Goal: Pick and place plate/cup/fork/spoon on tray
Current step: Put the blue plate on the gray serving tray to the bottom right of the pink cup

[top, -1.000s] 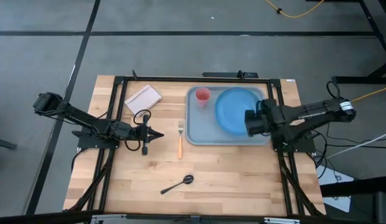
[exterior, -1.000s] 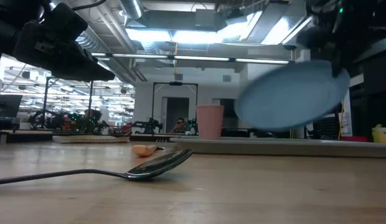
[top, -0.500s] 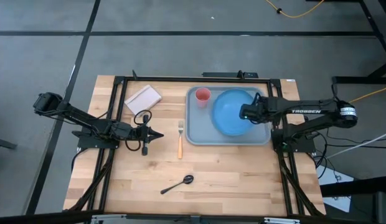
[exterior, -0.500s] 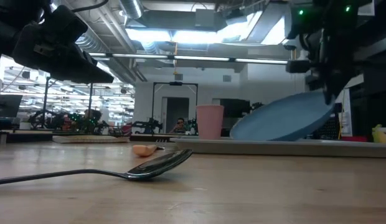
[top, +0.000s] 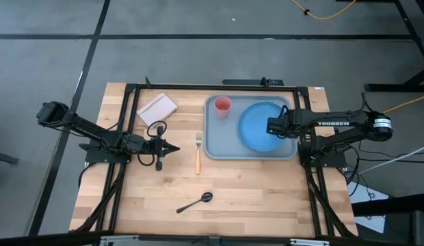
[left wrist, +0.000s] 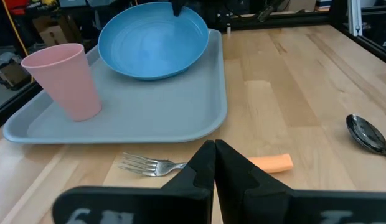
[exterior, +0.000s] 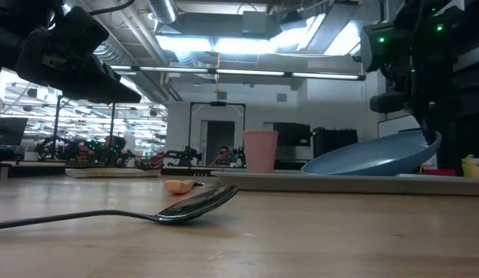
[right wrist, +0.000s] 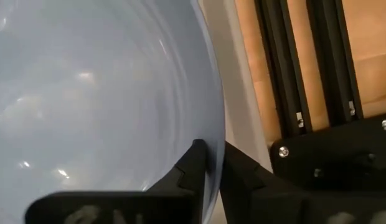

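The blue plate point(top: 256, 127) lies tilted on the grey-blue tray point(top: 219, 145), beside the pink cup point(top: 223, 104) that stands in the tray's far left corner. My right gripper point(top: 270, 126) is opening at the plate's right rim. The fork point(top: 197, 152) with its orange handle lies flat on the table left of the tray. The dark spoon point(top: 195, 202) lies nearer the front edge. My left gripper point(top: 172, 147) is shut and empty, hovering just left of the fork; in the left wrist view its tips point(left wrist: 215, 148) point at the fork point(left wrist: 155, 165). My right gripper straddles the plate's rim point(right wrist: 213, 127) on the side toward the table's right edge, one finger point(right wrist: 194, 163) on the inner face and one point(right wrist: 238, 167) on the outside. The fingers slant down from the table's right. The plate's left edge point(exterior: 313, 166) rests on the tray; the right rim point(exterior: 431, 140) is raised.
A small pale flat rectangle point(top: 157, 106) lies at the table's far left. Black frame rails point(top: 304, 102) run just right of the tray. Bare wood lies between the fork and the spoon and along the front edge.
My right gripper has gone down toward the tray with the plate. The plate, lifted clear and steeply tilted a second ago, now has its left edge on the tray and lies much flatter, with only the right rim still up.
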Robot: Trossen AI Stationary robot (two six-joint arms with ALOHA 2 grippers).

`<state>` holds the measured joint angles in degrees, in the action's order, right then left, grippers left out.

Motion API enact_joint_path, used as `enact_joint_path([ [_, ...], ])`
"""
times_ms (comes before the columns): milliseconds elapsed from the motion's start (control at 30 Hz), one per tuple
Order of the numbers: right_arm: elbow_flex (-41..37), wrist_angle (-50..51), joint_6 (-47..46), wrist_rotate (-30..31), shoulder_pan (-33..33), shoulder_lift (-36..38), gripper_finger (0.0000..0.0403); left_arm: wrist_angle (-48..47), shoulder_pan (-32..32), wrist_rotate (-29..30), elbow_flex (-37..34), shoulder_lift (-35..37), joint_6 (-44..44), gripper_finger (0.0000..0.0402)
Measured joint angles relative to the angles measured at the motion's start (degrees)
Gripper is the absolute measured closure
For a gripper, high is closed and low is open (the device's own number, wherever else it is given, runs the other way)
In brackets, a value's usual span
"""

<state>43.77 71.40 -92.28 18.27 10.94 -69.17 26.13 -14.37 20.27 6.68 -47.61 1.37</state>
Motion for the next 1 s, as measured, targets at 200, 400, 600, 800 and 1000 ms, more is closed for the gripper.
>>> enact_joint_path([
  [200,0.0,0.2,2.4,-0.3,0.0,0.0,0.0362,0.0,0.0,0.0,0.0,0.0,0.0,0.0401],
  [400,0.0,0.2,2.6,-0.4,0.0,0.0,0.0362,0.0,0.0,0.0,0.0,0.0,0.0,0.0401],
  [600,0.0,0.2,2.6,-0.4,0.0,0.0,0.0361,0.0,0.0,0.0,0.0,0.0,0.0,0.0401],
  [800,0.0,1.4,2.5,0.2,0.0,0.0,0.0361,0.0,0.0,0.0,0.0,0.0,0.0,0.0401],
  [1000,0.0,0.8,2.4,0.5,0.0,-0.1,0.0361,0.0,0.0,0.0,0.0,0.0,0.0,0.0401],
])
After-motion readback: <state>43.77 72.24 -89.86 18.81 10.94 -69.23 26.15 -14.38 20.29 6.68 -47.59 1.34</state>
